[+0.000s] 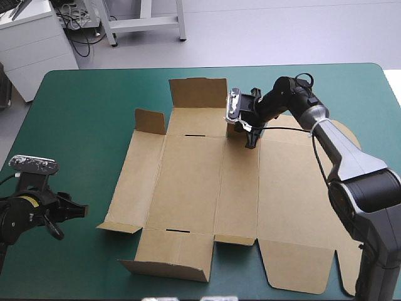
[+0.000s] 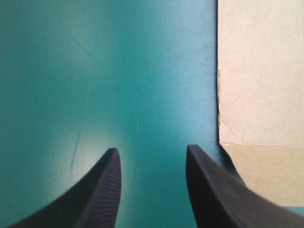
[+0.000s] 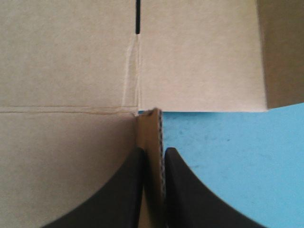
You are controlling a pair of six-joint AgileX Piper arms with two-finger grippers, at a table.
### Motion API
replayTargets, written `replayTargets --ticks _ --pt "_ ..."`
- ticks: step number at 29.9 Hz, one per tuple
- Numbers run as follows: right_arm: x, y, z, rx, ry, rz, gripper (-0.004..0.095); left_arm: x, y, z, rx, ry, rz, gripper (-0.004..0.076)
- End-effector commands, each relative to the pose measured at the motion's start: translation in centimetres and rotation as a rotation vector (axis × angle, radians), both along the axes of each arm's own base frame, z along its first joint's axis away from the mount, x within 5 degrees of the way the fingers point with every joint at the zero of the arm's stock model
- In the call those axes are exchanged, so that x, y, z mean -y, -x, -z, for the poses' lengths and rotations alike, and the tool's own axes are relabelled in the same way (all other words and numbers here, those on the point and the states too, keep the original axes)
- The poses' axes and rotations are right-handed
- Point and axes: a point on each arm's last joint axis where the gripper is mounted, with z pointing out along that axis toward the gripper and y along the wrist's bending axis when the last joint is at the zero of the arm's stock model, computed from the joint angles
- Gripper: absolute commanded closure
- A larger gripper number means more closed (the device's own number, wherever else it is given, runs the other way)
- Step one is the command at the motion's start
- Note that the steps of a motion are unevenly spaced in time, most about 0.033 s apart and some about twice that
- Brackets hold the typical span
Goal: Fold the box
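The box (image 1: 188,182) lies opened out as a flat brown sheet across the middle of the table, reaching toward 5 o'clock, with a few flaps at its 12, 10 and 7 o'clock edges standing up off the teal-green cover (image 1: 81,125). My right gripper (image 3: 152,154) is at the sheet's far edge, about 1 o'clock from its centre. Its two black fingers are pinched all but together on a small flap (image 3: 153,128), whose edge stands upright between them. A score line and a thin slot (image 3: 137,16) lie straight ahead of it. My left gripper (image 2: 152,152) hangs over bare cover near 8 o'clock of the table. Its fingers are spread and hold nothing, and the sheet's edge is just beside it toward 3 o'clock. As I judge it, the step in hand is raising this flap alone. To do it well I should turn the flap about its own score line and not drag it, so that the board bends where it is creased and the whole sheet does not slide. The pinch sits close to the flap's corner, so I should swing slowly or the board may twist or tear there. My left gripper could press on the sheet's near edge to anchor it.
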Motion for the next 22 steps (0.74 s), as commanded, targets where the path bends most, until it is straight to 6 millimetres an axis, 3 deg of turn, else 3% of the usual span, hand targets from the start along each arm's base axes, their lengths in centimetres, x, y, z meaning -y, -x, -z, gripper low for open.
replayTargets --ticks 1,5,10,16,19,22 --pt "0.0 -0.1 -4.2 0.187 -0.086 0.041 0.0563 0.1 -0.5 -1.2 0.074 0.012 0.007 0.0360" --pt "0.1 -0.5 -4.8 0.209 -0.146 0.133 0.0361 0.3 -1.0 -0.7 0.033 0.039 0.009 0.0283" --pt "1.1 0.7 -8.0 0.197 -0.259 0.274 0.0320 0.3 -2.1 0.2 -0.025 0.041 0.005 0.0248" --pt "3.9 5.1 -14.4 0.156 -0.423 0.498 0.0322 0.3 -4.3 2.0 -0.142 0.055 -0.017 0.0248" --pt "5.7 7.6 -16.4 0.064 -0.463 0.617 0.0322 0.2 -5.2 2.7 -0.189 0.052 -0.041 0.0248" --pt "7.4 10.2 -17.5 -0.053 -0.457 0.707 0.0322 0.4 -6.0 2.1 -0.170 0.092 -0.044 0.0248"
